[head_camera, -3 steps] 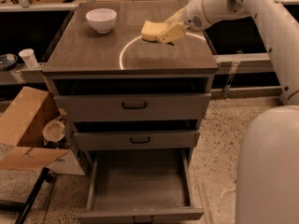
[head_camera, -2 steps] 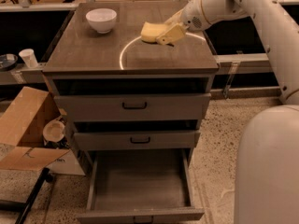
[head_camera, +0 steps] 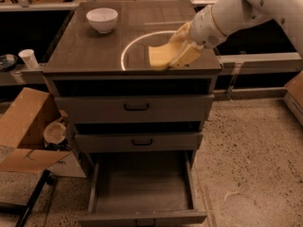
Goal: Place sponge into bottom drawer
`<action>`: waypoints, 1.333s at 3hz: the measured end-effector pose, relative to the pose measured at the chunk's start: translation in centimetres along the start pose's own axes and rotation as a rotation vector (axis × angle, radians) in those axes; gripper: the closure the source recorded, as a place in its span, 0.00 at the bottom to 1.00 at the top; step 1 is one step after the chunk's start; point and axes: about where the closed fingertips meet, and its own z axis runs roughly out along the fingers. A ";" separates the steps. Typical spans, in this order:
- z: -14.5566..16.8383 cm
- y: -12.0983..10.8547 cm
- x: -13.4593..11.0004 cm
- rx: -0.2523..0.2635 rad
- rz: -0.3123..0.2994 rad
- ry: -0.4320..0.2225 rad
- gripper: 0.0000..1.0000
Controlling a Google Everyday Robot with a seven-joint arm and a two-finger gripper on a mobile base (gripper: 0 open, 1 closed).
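Observation:
My gripper (head_camera: pixel 176 51) is shut on the pale-yellow sponge (head_camera: pixel 160 56) and holds it just above the front right part of the cabinet top (head_camera: pixel 85 56). The sponge sticks out to the left of the fingers. The white arm reaches in from the upper right. The bottom drawer (head_camera: pixel 142 186) is pulled fully open below, a wide deep tray with a bare flat floor. The two drawers above it, with black handles, are slightly open.
A white bowl (head_camera: pixel 102 19) stands at the back left of the cabinet top. A cardboard box (head_camera: pixel 23 126) and a paper cup (head_camera: pixel 29 58) are to the left. A dark rod (head_camera: pixel 28 205) lies on the floor at lower left. Speckled floor lies to the right.
My gripper has carried the sponge from the middle of the cabinet top toward its front edge.

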 end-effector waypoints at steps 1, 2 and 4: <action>1.2 5.4 2.1 -0.069 -0.046 0.070 1.00; 6.8 12.9 8.1 -0.234 -0.024 0.213 1.00; 8.9 14.1 7.8 -0.269 -0.063 0.242 1.00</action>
